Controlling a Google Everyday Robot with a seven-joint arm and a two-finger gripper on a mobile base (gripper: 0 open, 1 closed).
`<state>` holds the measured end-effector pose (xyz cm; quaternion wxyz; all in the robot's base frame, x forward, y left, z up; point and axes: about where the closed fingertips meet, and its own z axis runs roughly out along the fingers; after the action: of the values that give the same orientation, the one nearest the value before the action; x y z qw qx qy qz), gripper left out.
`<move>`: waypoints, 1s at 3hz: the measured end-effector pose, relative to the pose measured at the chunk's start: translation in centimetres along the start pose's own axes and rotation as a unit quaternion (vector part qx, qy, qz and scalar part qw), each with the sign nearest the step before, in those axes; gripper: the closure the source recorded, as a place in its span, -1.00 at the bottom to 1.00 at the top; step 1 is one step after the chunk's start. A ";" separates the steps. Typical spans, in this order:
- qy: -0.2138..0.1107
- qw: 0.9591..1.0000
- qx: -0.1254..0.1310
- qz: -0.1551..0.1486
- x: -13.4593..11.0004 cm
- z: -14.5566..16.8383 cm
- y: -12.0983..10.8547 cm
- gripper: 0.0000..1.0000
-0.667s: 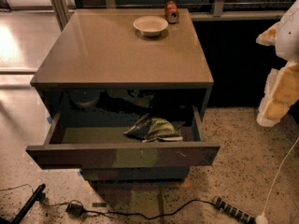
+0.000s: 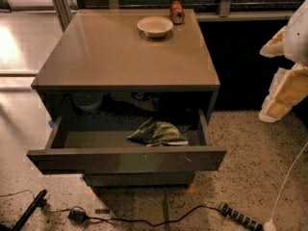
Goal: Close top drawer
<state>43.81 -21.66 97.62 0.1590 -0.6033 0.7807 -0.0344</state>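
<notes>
The top drawer (image 2: 126, 160) of a dark grey-brown cabinet (image 2: 125, 57) is pulled far out, its wide glossy front facing me with small pale scratches. A crumpled green patterned bag (image 2: 156, 133) lies inside it. My gripper (image 2: 286, 78), white and pale yellow, hangs at the right edge of the camera view. It is to the right of the cabinet, above the floor and apart from the drawer.
A white bowl (image 2: 155, 26) and a red can (image 2: 177, 12) stand at the back of the cabinet top. A narrower drawer front (image 2: 139, 179) sits below the open one. A cable and power strip (image 2: 238, 216) lie on the speckled floor in front, with a black bar (image 2: 29, 211) at the left.
</notes>
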 end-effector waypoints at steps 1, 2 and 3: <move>0.000 1.000 0.000 0.000 0.0 0.0 0.0 0.04; 0.000 1.000 0.000 0.000 0.0 0.0 0.0 0.50; 0.000 1.000 0.000 0.000 0.0 0.0 0.0 0.96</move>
<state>43.81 -21.66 97.62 0.1591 -0.6033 0.7807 -0.0345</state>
